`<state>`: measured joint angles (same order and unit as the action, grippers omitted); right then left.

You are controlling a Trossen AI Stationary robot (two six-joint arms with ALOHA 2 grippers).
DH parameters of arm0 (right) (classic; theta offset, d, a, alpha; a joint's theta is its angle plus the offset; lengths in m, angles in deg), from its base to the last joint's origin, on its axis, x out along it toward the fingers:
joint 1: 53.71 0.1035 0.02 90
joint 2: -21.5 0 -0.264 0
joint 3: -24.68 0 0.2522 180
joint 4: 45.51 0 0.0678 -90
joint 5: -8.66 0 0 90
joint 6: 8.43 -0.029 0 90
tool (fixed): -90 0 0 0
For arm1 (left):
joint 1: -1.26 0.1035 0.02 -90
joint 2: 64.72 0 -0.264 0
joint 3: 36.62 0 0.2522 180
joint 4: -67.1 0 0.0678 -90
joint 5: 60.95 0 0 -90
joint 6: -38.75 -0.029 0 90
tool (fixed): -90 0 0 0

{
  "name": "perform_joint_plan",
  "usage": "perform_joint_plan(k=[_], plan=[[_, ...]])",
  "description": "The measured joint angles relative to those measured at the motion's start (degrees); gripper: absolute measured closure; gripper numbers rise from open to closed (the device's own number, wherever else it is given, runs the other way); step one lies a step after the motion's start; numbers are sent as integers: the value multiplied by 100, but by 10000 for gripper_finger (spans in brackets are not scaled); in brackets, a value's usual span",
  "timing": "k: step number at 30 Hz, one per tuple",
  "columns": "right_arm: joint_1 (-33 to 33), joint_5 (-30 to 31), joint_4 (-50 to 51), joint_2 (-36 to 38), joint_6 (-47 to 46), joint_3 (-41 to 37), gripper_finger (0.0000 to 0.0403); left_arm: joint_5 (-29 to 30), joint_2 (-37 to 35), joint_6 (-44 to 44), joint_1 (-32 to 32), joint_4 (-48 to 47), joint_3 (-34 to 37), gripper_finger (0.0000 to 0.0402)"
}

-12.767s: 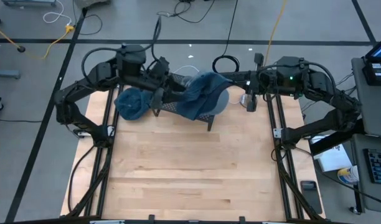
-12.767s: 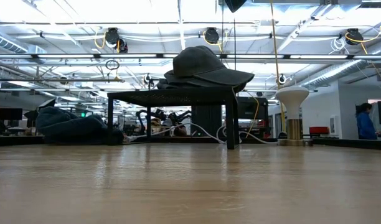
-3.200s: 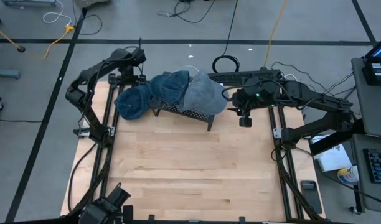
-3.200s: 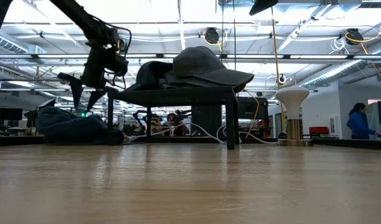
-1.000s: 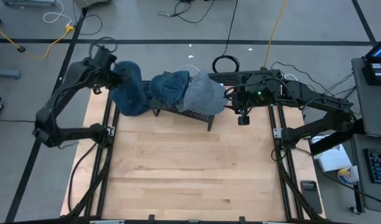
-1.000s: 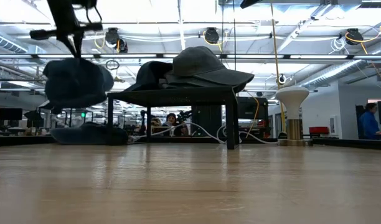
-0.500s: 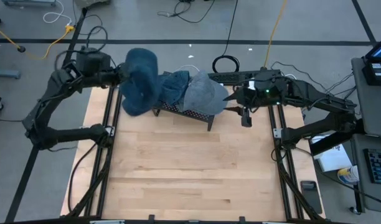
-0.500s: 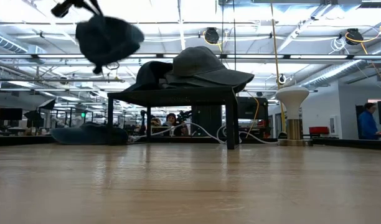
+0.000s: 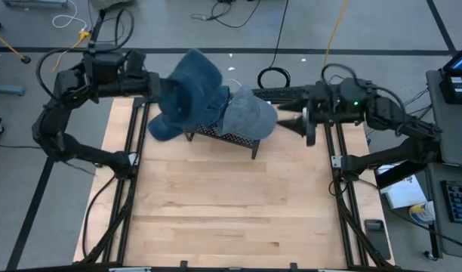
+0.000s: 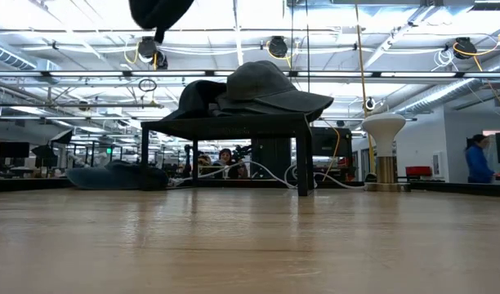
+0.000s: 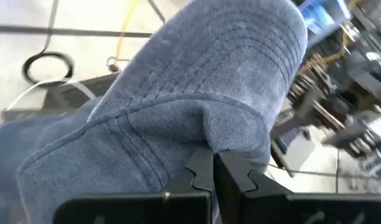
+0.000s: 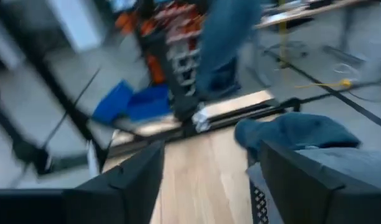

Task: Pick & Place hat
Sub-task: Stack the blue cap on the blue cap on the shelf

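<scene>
Above the far-left worktop [image 9: 216,211], the left gripper [image 11: 213,163] has its jaws clamped on a blue hat [image 9: 190,87]; the right gripper [image 9: 295,122], jaws spread, waits far right.

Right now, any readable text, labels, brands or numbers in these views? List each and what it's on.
None readable.
Raised blue hat, shut in the left pincer: no visible logo or print.
Hats on the black stand: no lettering visible.
Items at the table's right edge: too small to read.
Room signage in the low view: too small to read.
</scene>
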<state>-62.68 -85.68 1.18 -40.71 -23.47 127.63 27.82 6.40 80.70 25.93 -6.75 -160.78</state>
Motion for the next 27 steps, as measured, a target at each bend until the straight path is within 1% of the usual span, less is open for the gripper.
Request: perform_joint_plan(k=[2,4,10,15,20,24,27], plan=[[-45,228,-156,36,-296,0,123,80,280,-139,-253,-8,-325,401],[-97,284,-334,58,-541,0,111,176,560,-278,-482,8,-620,401],[-195,-36,-1219,37,-917,0,105,234,1332,-487,-904,-1,-1251,402],[-193,-45,-1561,-42,-1174,0,109,284,1826,-571,-1112,24,-1560,402],[-184,-85,-1556,-210,-1480,0,108,306,2171,-590,-1214,62,-1797,402],[-182,-493,-1714,-419,-1768,0,107,329,2323,-592,-1238,121,-1850,401],[-173,-665,-1904,-550,-1900,-4,108,331,2357,-594,-1242,174,-1850,402]])
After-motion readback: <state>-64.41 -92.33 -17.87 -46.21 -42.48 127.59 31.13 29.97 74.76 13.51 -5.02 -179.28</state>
